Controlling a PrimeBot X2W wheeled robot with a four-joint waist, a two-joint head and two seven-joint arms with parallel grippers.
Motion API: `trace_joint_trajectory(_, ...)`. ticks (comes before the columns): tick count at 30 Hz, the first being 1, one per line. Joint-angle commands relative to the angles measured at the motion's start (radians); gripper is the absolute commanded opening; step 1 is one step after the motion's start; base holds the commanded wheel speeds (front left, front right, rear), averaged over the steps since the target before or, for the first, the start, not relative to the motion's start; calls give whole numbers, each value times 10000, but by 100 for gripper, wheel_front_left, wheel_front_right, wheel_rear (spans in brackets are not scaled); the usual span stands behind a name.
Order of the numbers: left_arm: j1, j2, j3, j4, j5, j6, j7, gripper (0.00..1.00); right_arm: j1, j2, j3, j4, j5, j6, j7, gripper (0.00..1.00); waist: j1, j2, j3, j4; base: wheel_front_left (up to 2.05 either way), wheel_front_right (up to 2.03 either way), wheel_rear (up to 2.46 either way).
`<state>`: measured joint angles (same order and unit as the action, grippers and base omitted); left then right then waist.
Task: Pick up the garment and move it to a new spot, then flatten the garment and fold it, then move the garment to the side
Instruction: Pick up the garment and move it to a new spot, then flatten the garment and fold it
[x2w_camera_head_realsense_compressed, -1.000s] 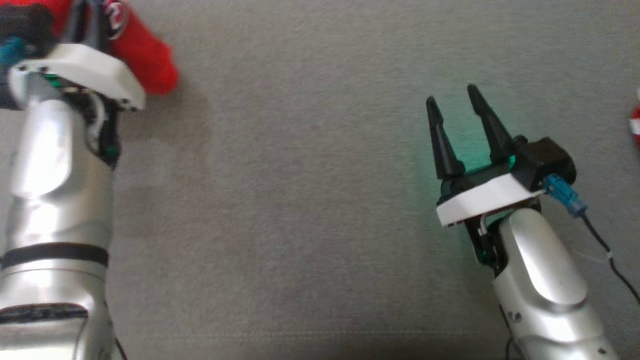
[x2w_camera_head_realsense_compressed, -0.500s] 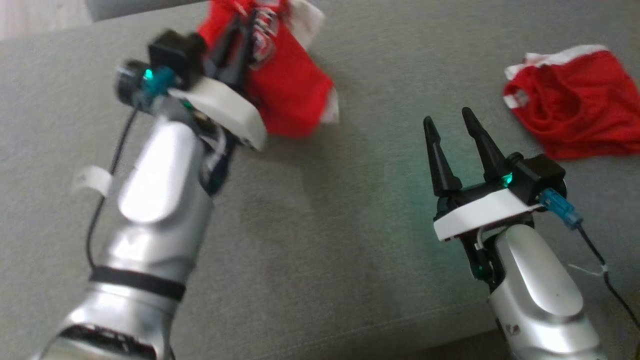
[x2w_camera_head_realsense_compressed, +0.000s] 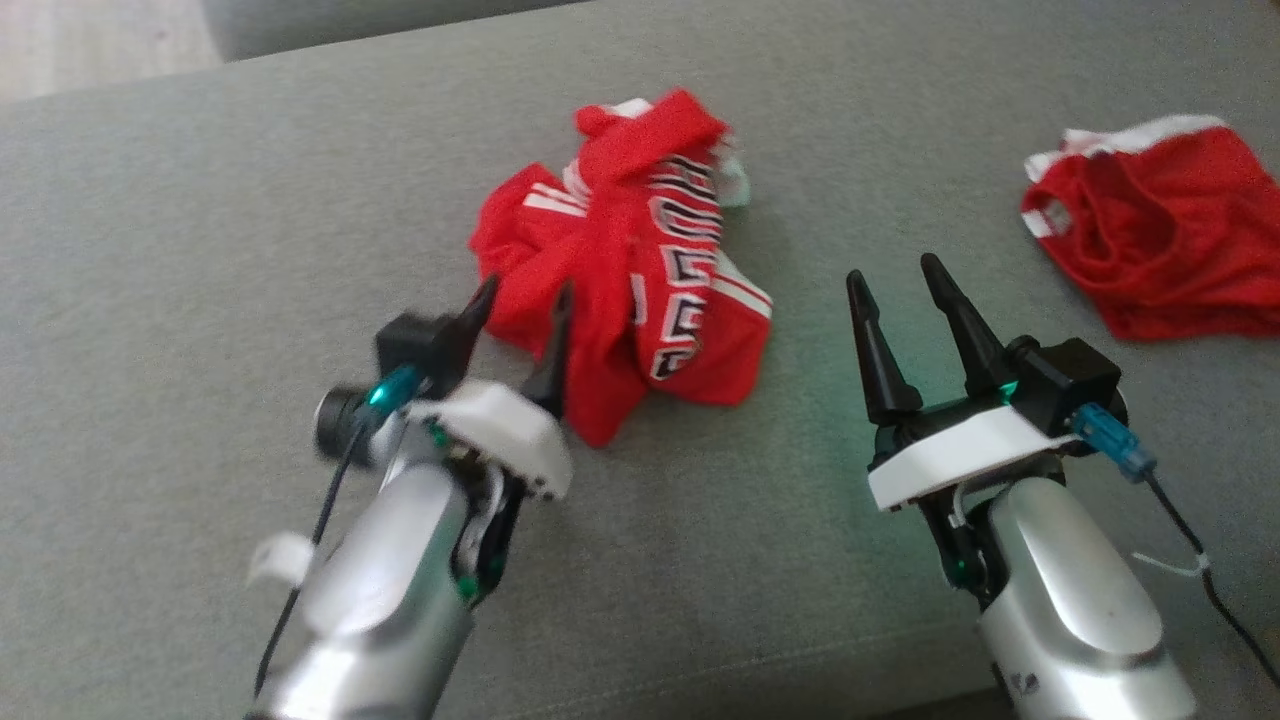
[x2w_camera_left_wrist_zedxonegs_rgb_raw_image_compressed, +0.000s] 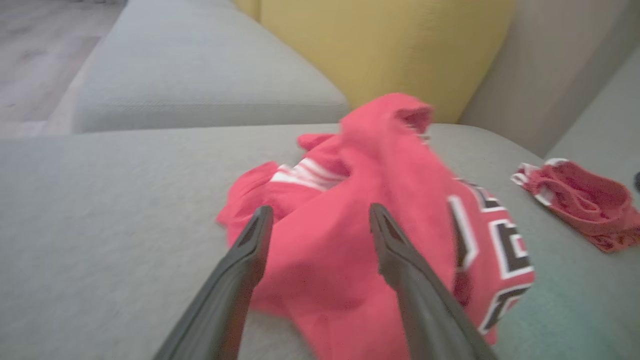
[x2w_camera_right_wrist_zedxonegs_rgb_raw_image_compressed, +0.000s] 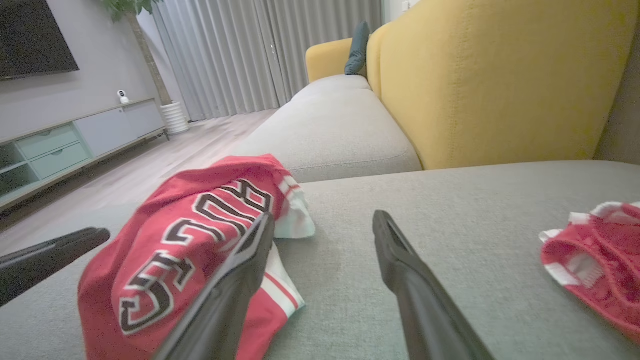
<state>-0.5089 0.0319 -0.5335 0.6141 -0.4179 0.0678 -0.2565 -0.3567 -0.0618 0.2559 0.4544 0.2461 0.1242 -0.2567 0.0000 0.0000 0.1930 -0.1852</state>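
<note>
Released half a second ago from the left gripper (x2w_camera_head_realsense_compressed: 526, 298), which then held it pinched and lifted at the far left, the crumpled red jersey (x2w_camera_head_realsense_compressed: 640, 270) with white stripes and black-and-white lettering now lies in a heap on the grey sofa seat (x2w_camera_head_realsense_compressed: 200, 250). It sits roughly mid-seat, ahead of the robot and between the two arms. The head camera has also swung since then, so more of the seat is in view.

The left gripper has its fingers spread apart and holds nothing. It sits at the near left edge of the jersey, tips pointing into the cloth. In the left wrist view the red jersey (x2w_camera_left_wrist_zedxonegs_rgb_raw_image_compressed: 350, 230) fills the gap beyond the left gripper (x2w_camera_left_wrist_zedxonegs_rgb_raw_image_compressed: 320, 212); whether the tips touch the fabric cannot be told.

The right gripper (x2w_camera_head_realsense_compressed: 892, 275) hovers over bare seat just right of the jersey, fingers likewise parted and empty. In the right wrist view the right gripper (x2w_camera_right_wrist_zedxonegs_rgb_raw_image_compressed: 324, 220) has the red jersey (x2w_camera_right_wrist_zedxonegs_rgb_raw_image_compressed: 175, 240) to its left, letters showing.

A second red mesh garment (x2w_camera_head_realsense_compressed: 1160, 240) with white trim lies bunched at the far right of the seat, well apart from the jersey. A yellow back cushion (x2w_camera_right_wrist_zedxonegs_rgb_raw_image_compressed: 500, 80) rises behind the seat.
</note>
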Motion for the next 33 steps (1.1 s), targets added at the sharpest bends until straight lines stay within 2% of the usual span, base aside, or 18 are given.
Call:
trace_joint_trajectory(1,23,185,554,-386,90,110,-53,100,-59,116,192,-271,-37,65,-51,100,0,0,-163,281,0,0,0)
trace_joint_trajectory(9,2401,257,2712,-1902,1249,466,-53,100,231,116,91,-78,-151,65,-51,100,0,0,-729,1075,0,0,0)
trace_joint_trajectory(16,4149,213,4051,-3268,2261,587,-53,100,640,116,-88,120,-220,65,-51,100,0,0,-1233,1352,0,0,0)
trace_joint_trajectory(22,4912,190,4451,-3733,2611,441,-53,100,998,116,-345,356,-241,65,-51,100,0,0,-1431,1402,0,0,0)
trace_joint_trajectory(33,4820,185,4223,-3939,2441,523,-53,100,957,116,-131,636,-447,65,-51,100,0,0,-1124,1528,0,0,0)
